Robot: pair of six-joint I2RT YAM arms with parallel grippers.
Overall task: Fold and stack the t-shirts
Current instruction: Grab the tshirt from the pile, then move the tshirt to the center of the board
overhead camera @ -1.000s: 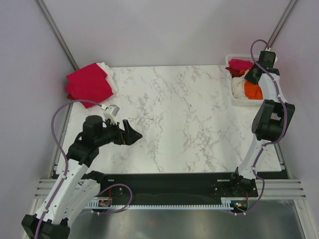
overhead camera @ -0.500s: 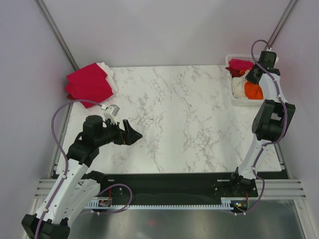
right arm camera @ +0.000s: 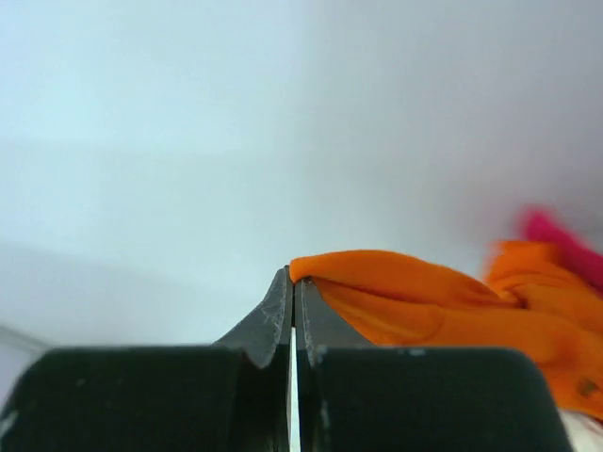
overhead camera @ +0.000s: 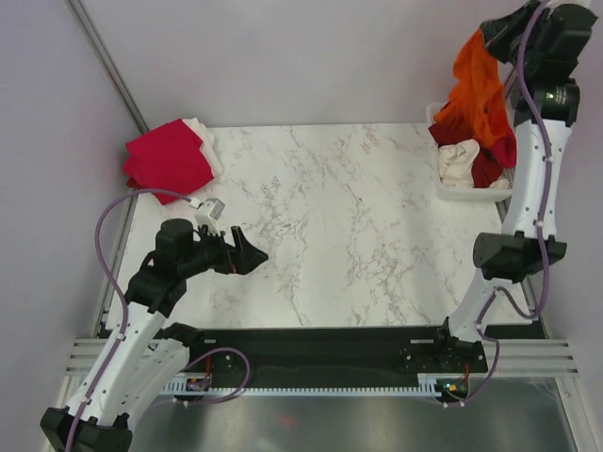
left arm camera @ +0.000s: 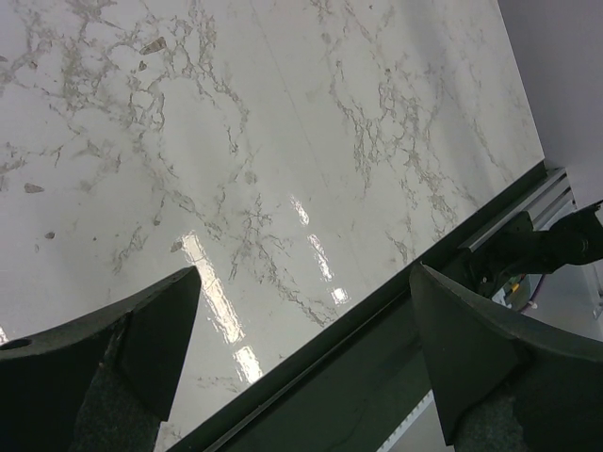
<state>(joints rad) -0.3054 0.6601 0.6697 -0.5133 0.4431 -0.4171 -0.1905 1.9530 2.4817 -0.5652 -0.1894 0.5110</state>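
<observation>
Above basket [overhead camera: 460, 196], orange t-shirt [overhead camera: 476, 85] dangles bunched, creased, pinched in right jaws.

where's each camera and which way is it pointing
top external: above and behind the bases, looking down on the table; both arms show
left wrist: low over the table, facing its near edge past the open left gripper
right wrist: raised high, facing the wall; right gripper shut on the orange t-shirt
shared: that shirt, also in the top view

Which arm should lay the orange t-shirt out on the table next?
Right. The right gripper is shut on the bright orange cloth t-shirt, hanging above the white slotted plastic basket. The left gripper is open, empty, over the marble table, near left.
</observation>
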